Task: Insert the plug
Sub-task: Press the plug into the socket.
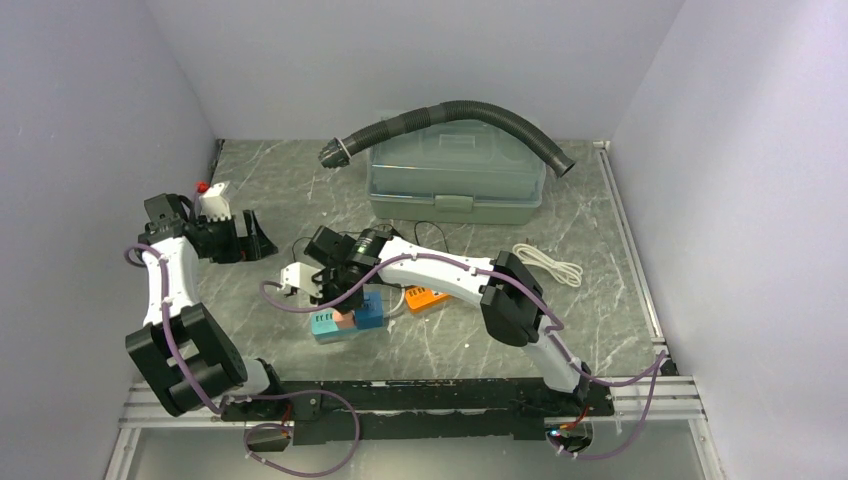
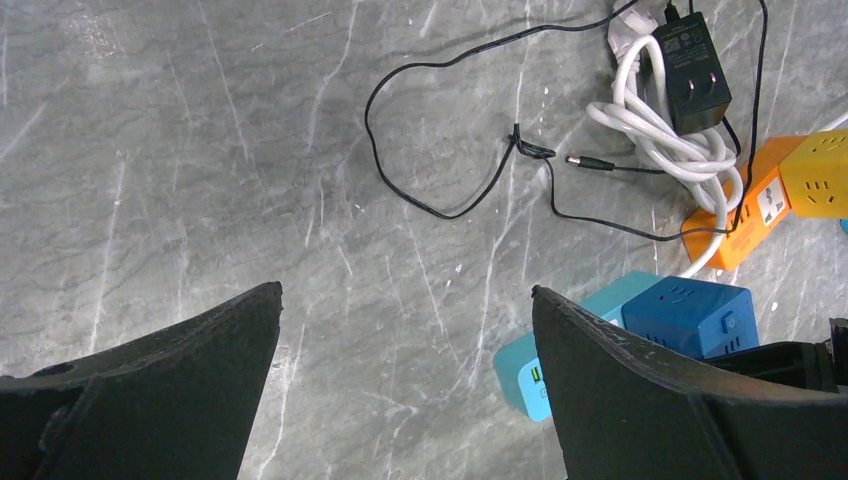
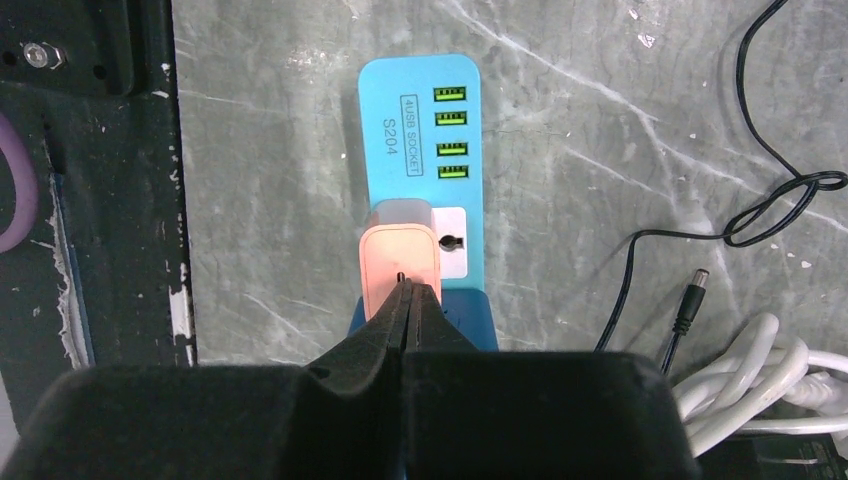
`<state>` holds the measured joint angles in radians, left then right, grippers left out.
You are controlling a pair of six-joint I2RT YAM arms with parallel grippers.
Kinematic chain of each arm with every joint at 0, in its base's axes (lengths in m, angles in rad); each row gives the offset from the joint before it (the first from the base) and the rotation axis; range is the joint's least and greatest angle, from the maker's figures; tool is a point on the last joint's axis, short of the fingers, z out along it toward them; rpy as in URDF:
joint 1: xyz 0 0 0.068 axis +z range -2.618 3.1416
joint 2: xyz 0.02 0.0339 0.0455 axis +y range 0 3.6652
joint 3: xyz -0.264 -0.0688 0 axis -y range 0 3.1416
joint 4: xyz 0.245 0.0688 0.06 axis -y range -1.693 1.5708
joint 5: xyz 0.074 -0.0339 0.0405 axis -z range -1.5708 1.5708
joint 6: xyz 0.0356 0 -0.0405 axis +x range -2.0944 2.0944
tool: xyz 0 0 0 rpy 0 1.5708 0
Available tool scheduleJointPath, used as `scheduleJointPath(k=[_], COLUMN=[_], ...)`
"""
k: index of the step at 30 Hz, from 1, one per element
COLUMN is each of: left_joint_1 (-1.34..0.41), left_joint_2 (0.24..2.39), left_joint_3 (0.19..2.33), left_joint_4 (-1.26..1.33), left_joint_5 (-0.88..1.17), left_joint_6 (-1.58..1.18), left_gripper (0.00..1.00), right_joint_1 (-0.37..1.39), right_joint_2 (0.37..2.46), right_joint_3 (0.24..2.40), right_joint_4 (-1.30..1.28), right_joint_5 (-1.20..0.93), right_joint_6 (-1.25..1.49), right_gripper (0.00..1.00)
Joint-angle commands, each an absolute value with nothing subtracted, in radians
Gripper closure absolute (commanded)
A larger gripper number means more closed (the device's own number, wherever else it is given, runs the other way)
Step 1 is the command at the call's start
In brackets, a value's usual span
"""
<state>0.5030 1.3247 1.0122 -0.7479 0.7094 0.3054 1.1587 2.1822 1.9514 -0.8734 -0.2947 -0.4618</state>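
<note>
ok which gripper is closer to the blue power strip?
Right. The right gripper is shut directly over the blue power strip, tips on the pink plug standing on it. The left gripper is open, off to the strip's left, not touching it.

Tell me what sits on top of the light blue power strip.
A pink plug sits over its white socket, with a dark blue cube next to it. The right gripper, jaws shut, partly covers the plug; its prongs and how deep they sit are hidden.
</note>
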Motion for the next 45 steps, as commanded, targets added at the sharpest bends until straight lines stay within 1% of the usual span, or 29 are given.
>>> scheduleJointPath(k=[1,18,27,40,45], left_joint_1=[0.511,0.528,0.544,0.564,0.567], left_joint_2=[1.328,1.327,1.33,1.329,1.328], left_joint_3=[1.051,1.063,1.058,1.069,1.074], left_joint_4=[-0.75,-0.752,-0.747,-0.752,-0.761], left_joint_5=[0.718,0.712,0.709,0.717,0.731], left_joint_6=[0.319,0.328,0.332,0.339,0.34], left_gripper=[0.0,0.0,0.0,0.0,0.0], right_joint_1=[1.164,1.164,1.174,1.169,1.158], right_joint_2=[2.188,2.222,2.224,2.212,2.21], right_joint_3=[1.985,1.939,1.907,1.792,1.827], right_joint_4=[-0.921,-0.992,-0.978,-0.908,-0.905], right_joint_5=[-0.279,-0.319,-0.343,-0.371,-0.353], right_joint_6=[-0.464,-0.461,-0.445,-0.422,-0.413], right_gripper=[1.0,1.0,1.0,1.0,1.0])
